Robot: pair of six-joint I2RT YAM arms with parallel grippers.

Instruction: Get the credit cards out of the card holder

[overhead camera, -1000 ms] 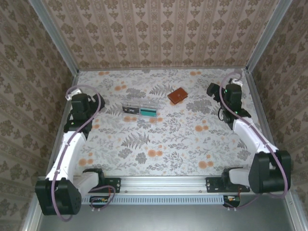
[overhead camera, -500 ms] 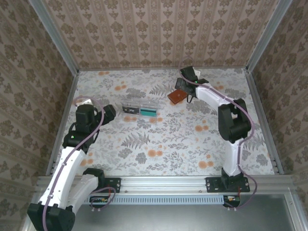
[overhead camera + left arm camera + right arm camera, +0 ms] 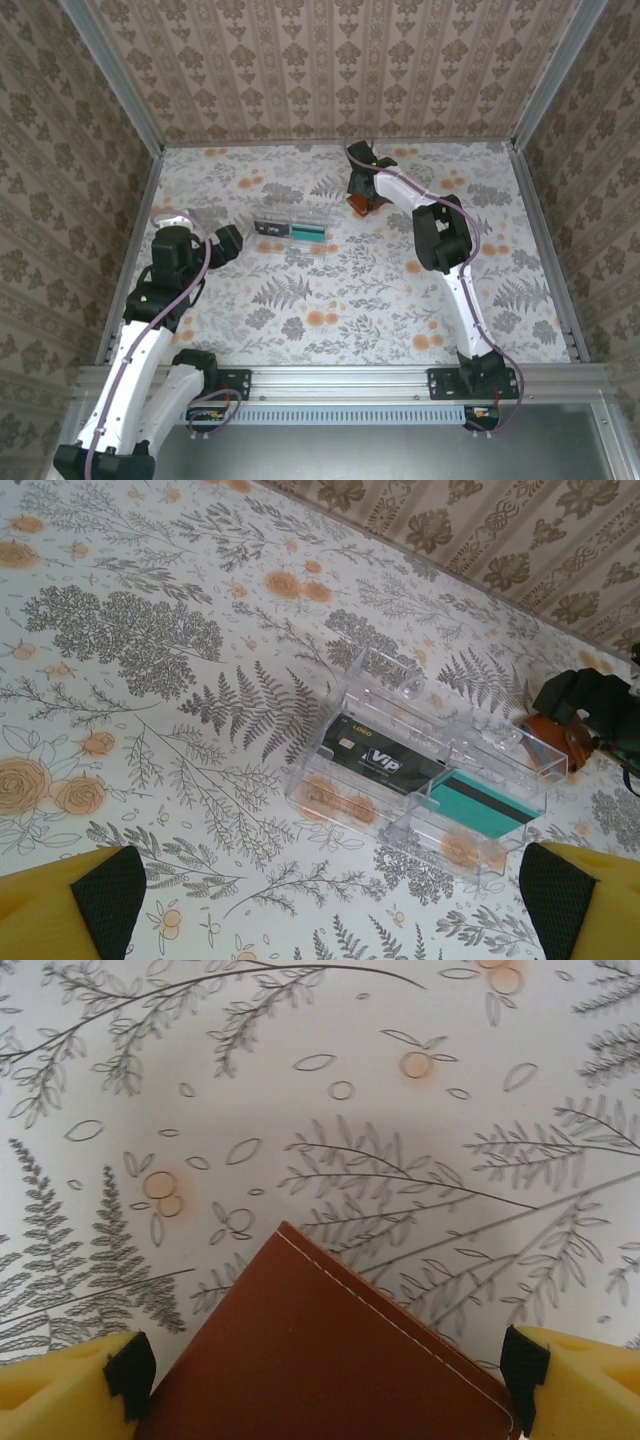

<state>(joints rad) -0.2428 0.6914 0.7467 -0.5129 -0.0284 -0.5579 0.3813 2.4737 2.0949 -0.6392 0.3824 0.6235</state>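
Right gripper (image 3: pixel 325 1378) swung in from 2 o'clock edge to 1 o'clock, pincer wide astride closed card holder (image 3: pixel 300 1330); left gripper (image 3: pixel 332 900) gaping, unladen; grasp looks imminent.

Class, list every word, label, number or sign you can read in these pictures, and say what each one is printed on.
"VIP": white letters on the dark card lying in the clear tray.
"LOGO": small print near that card's corner, barely legible.
Teal card: a dark stripe, no readable text.
Brown wallet: no text visible.
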